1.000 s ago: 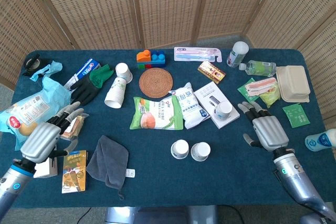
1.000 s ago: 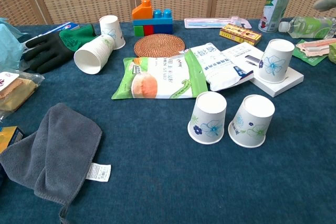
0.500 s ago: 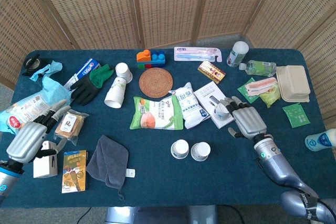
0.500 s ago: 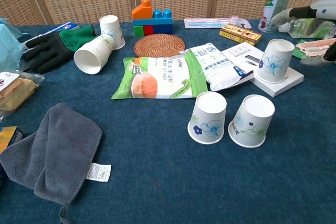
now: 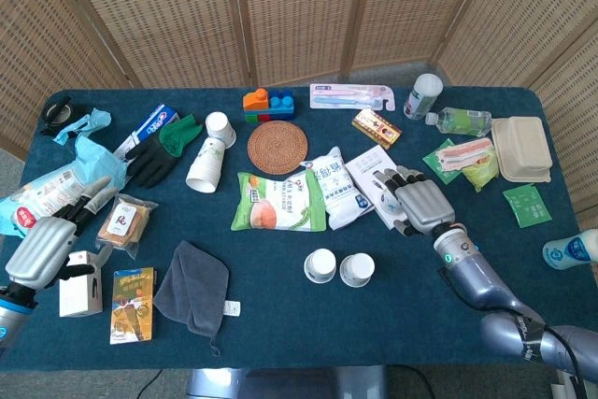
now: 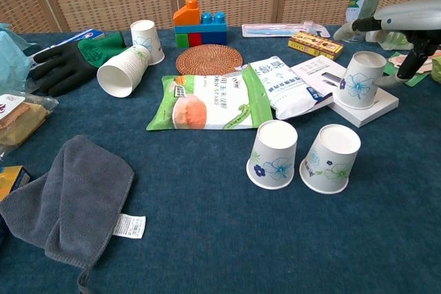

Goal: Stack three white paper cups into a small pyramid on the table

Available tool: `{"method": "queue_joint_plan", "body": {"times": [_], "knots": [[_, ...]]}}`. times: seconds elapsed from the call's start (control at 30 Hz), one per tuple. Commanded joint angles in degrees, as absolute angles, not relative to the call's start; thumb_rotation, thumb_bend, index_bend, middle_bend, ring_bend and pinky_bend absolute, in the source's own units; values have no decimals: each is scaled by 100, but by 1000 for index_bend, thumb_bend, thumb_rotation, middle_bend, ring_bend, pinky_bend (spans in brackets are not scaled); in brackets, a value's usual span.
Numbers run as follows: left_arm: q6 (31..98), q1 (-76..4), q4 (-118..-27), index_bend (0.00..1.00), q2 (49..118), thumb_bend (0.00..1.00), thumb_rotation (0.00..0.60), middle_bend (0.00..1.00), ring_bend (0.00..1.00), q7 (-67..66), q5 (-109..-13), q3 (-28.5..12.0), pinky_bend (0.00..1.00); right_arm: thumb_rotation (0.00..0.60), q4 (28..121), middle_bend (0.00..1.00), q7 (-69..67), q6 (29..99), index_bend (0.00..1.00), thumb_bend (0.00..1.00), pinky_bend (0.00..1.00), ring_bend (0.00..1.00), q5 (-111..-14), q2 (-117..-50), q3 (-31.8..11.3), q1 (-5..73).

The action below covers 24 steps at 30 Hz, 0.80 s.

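Observation:
Two white paper cups with blue flowers stand upside down side by side at the front middle, the left one (image 5: 320, 265) (image 6: 273, 154) and the right one (image 5: 356, 269) (image 6: 331, 158). A third cup (image 6: 360, 79) stands upside down on a white box (image 6: 368, 108). My right hand (image 5: 416, 201) (image 6: 403, 13) hovers just over this cup with fingers spread, holding nothing; it hides the cup in the head view. My left hand (image 5: 42, 249) is open at the table's left edge, far from the cups.
A sideways stack of cups (image 5: 207, 165) and one more inverted cup (image 5: 218, 125) lie at the back left by a black-green glove (image 5: 159, 151). A green snack bag (image 5: 278, 201), woven coaster (image 5: 277, 145), grey cloth (image 5: 192, 285) and packets surround the cups.
My right hand has travelled from the right front of the table leftward and away, ending over the cup on the white box. My left hand drew back toward the left edge.

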<state>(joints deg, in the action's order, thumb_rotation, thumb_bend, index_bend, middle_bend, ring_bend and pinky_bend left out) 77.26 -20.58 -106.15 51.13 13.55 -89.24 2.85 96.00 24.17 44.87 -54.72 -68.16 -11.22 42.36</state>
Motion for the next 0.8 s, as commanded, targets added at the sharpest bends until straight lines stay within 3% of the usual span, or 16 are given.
{"method": "queue_joint_plan", "body": {"times": [0.03, 0.27, 0.5, 0.8], "knots": [[7717, -2036, -10598, 15, 5115, 470, 600, 0, 0, 1381, -8932, 257, 267, 600, 9547, 0, 2532, 4418, 0, 370, 151, 0, -5275, -6813, -1059, 4384], [7623, -2015, -10576, 7, 5107, 470, 600, 0, 0, 1389, -8934, 181, 267, 600, 9311, 0, 2549, 4282, 0, 371, 154, 0, -5005, -6889, -964, 4614], [7554, -1971, -10580, 6, 5114, 469, 600, 0, 0, 1372, -8924, 132, 267, 600, 9050, 0, 2432, 4092, 1, 375, 240, 0, -4831, -6978, -881, 4806], [7641, -1814, -10582, 6, 5071, 469, 600, 0, 0, 1402, -8912, 104, 267, 600, 8711, 37, 2308, 3921, 104, 380, 357, 0, -4770, -7136, -793, 5026]]}}
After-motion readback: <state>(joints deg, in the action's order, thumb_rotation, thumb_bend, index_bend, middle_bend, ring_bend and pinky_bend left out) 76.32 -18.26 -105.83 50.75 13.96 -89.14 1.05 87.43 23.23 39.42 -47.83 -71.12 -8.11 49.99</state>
